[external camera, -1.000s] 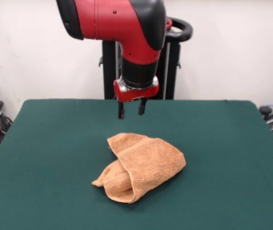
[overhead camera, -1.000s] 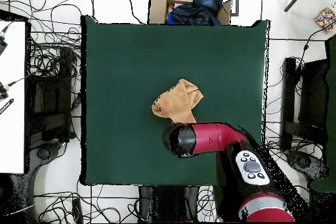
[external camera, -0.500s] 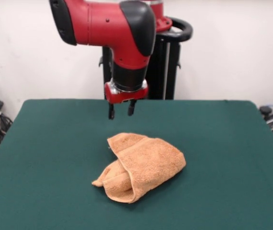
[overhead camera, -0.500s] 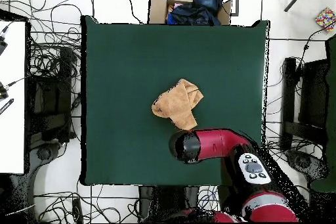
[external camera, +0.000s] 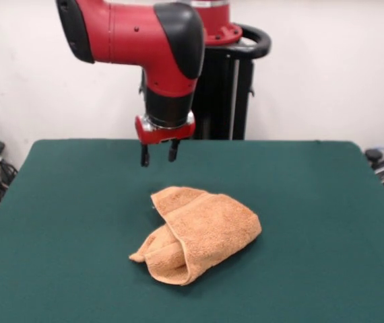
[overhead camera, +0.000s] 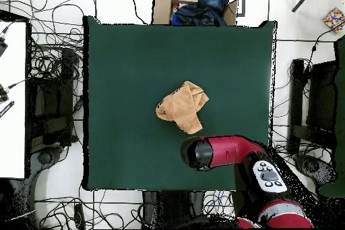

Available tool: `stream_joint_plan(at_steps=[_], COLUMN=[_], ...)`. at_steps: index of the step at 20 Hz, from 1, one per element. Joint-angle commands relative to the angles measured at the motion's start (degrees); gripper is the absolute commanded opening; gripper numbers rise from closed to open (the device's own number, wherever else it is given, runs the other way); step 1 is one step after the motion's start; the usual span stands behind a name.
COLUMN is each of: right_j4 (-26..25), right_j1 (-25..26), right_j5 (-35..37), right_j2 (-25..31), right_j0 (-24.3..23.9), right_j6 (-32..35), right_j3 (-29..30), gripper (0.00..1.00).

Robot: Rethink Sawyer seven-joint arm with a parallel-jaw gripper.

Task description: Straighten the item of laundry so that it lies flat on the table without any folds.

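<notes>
Though folded, towel (external camera: 199, 232) lengthwise diagonal

Towel (external camera: 202, 232): rough, matt terry cloth. Table (external camera: 313, 202): matt, felt-like top. Arm (external camera: 138, 33): glossy, smooth plastic shell.

The dark green worktop (external camera: 300, 202) (overhead camera: 128, 72) carries only an orange-tan towel (external camera: 199, 232) (overhead camera: 182, 106), lying folded and bunched on itself near the worktop's middle.
</notes>
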Motion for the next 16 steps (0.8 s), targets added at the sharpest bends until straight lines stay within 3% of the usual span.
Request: stream_joint_plan(at_steps=[1, 9, 16], right_j4=[-2.7, -2.6, 0.5], right_j1=[2.6, 2.6, 4.2], right_j5=[-1.1, 0.0, 3.3], right_j2=[-0.2, -0.1, -0.2], right_j0=[0.2, 0.4, 4.5], right_j6=[4.2, 3.9, 7.5], right_j3=[-1.2, -1.8, -5.1], gripper=[1.00, 1.00, 1.00])
